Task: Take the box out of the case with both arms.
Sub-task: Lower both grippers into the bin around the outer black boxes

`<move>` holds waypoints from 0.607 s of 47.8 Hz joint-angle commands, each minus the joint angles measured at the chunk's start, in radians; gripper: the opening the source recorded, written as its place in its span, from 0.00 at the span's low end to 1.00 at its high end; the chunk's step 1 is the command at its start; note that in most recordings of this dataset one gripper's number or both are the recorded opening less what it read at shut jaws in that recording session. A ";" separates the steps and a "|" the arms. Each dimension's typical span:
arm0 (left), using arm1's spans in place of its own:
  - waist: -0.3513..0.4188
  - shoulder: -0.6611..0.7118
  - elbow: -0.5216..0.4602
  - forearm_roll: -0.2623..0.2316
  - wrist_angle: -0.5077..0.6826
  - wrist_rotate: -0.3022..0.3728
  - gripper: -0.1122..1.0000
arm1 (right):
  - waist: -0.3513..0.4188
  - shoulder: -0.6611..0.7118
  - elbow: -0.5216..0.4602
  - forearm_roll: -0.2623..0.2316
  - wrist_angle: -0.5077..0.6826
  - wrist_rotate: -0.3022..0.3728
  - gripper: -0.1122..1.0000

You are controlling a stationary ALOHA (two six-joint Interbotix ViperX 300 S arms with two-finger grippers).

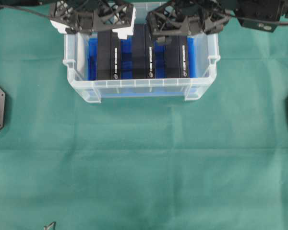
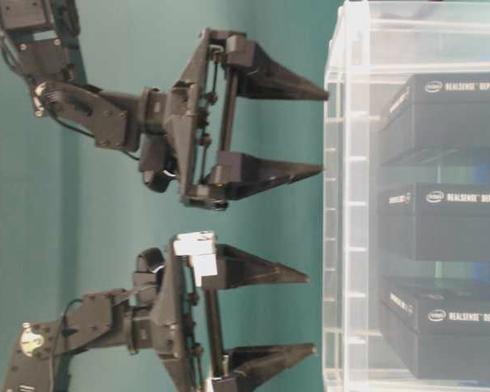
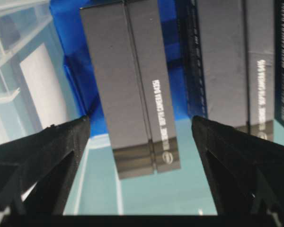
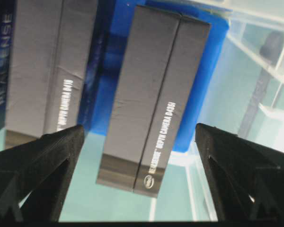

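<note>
Box (image 1: 108,57), black, one of three standing on edge side by side inside case (image 1: 81,86), on blue liner (image 1: 92,60); not yet gripped.

Left gripper (image 3: 141,142): jaws wide apart, empty, poised above far wall of case, straddling leftmost box seen lengthwise below. Fingers (image 3: 52,142) clear of box faces on both sides.

Right gripper (image 4: 139,142): jaws likewise spread, empty, framing rightmost box (image 4: 154,101) in case; no contact visible.

Step in hand, by judgement: approach and alignment, before any grasp. Next move likely calls for agreeing on one box, descent of both grippers into case, and closure on opposite sides without clipping case rim or the neighbouring middle box (image 1: 145,52). Which box is the target: cannot tell, each gripper centred on a different one.

Appearance of boxes: slim, matte black cardboard, white lettering along narrow edge, small oval logo near one end; sharp corners, no visible damage.

Case: clear plastic, rimmed, side handles, resting on green cloth (image 1: 144,167) near its far edge.
</note>
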 commanded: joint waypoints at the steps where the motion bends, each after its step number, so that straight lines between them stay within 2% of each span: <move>1: 0.002 -0.011 0.011 0.005 -0.028 -0.011 0.85 | 0.003 -0.017 0.008 -0.005 -0.026 0.009 0.96; 15: 0.002 -0.003 0.084 0.005 -0.115 -0.032 0.85 | 0.005 -0.003 0.063 -0.005 -0.077 0.018 0.96; 29: 0.002 0.026 0.106 0.003 -0.147 -0.032 0.85 | 0.006 0.029 0.103 -0.002 -0.143 0.020 0.96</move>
